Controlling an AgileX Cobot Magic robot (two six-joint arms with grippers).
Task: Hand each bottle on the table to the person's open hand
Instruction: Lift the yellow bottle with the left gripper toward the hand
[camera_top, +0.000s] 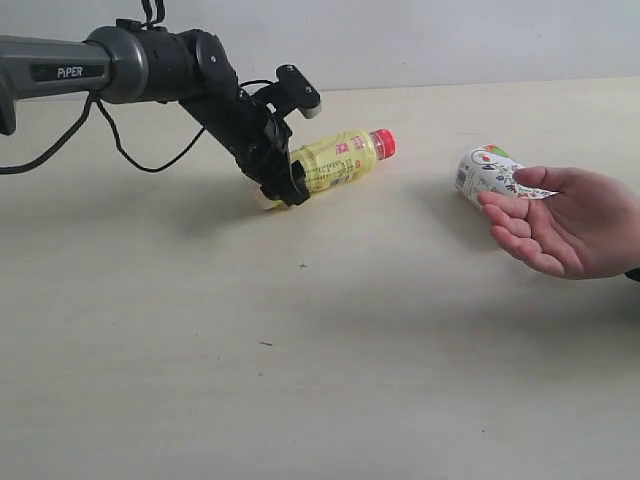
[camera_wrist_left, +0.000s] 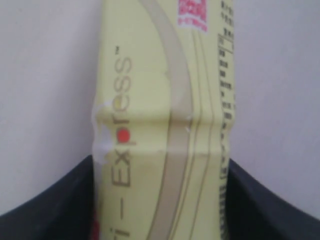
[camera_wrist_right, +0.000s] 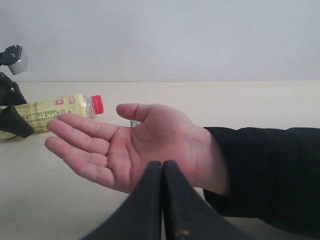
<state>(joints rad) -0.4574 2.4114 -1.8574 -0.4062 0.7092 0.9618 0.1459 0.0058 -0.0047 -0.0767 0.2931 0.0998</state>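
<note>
left fingers (camera_top: 290, 186) grip the yellow bottle (camera_top: 335, 160), not yet delivered; right fingers (camera_wrist_right: 150, 200) closed, empty; a second bottle (camera_top: 485, 170) waits by the open hand (camera_top: 570, 225).

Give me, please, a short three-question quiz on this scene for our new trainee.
1. True or false: the open hand already holds the yellow bottle.
2. What colour is that bottle's cap? A) white B) red C) green
3. Which arm's jaws sit either side of the yellow bottle?
Key: 1 false; 2 B; 3 the left arm's jaws.
</note>
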